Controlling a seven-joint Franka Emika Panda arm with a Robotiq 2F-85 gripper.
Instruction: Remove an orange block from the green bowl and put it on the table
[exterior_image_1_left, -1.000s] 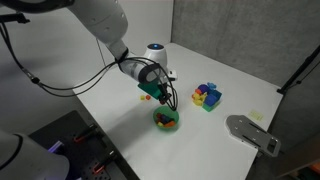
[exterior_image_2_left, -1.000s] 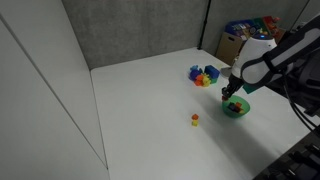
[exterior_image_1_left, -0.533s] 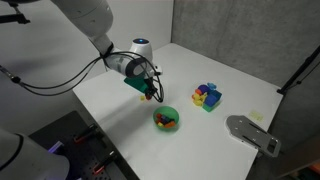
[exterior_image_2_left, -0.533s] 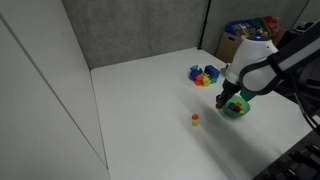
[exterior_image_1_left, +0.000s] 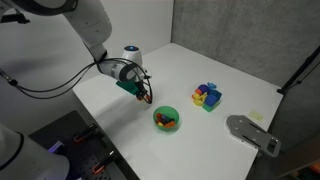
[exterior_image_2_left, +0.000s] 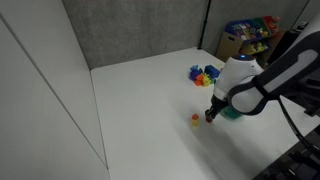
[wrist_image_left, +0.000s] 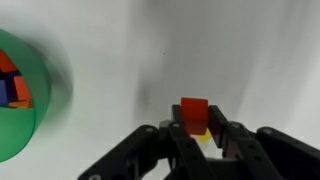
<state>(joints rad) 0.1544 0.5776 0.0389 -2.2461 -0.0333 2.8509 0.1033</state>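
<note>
The hand (wrist_image_left: 196, 128), clamped on 1 orange block (wrist_image_left: 193, 108), hovers beside the green bowl (exterior_image_1_left: 166, 119), apparently clear of its rim so the block can go onto the desk (exterior_image_1_left: 190, 65).

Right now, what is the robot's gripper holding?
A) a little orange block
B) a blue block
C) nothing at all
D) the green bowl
A: in the wrist view the orange block sits pinched between the fingers of the gripper, over the white table and off to the side of the green bowl.
</note>
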